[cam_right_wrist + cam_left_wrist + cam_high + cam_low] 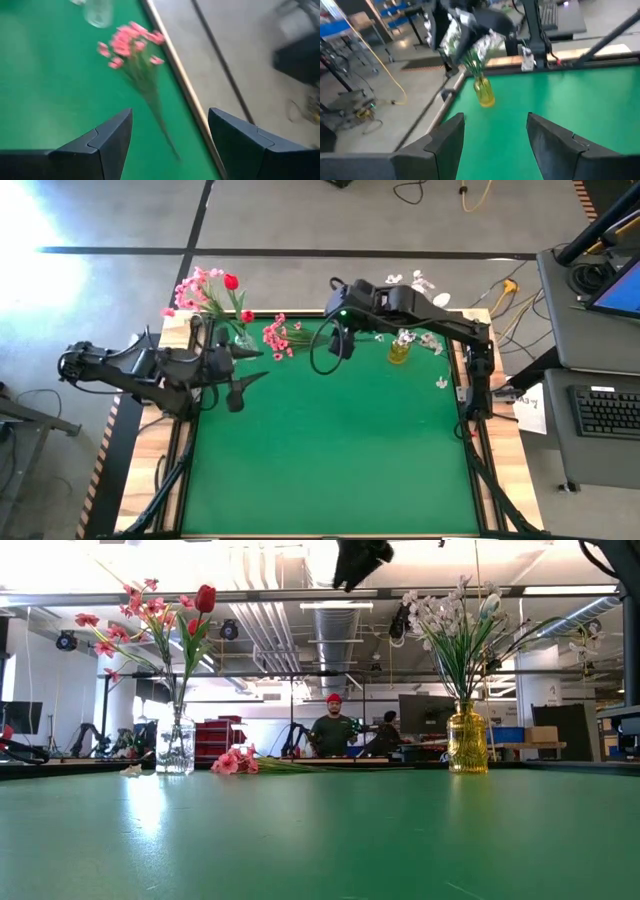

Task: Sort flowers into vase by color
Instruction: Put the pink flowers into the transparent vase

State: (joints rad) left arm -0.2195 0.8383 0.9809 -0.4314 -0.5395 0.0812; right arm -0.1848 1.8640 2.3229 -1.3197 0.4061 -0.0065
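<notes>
The right gripper (170, 137) hangs with jaws apart and empty above a pink blossom spray (281, 338) lying on the green bench (330, 450) near its far edge; the left gripper (495, 132), jaws also apart and empty, waits at the bench's left side. The clear vase (176, 745) holds pink sprays and a red bud (205, 598); the yellow vase (467, 740) holds white flowers (450, 615).

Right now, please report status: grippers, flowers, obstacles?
Both grippers open, empty: left gripper, right gripper above pink spray lying on mat. Clear vase holds pink, red; yellow vase white. No obstacle.
</notes>
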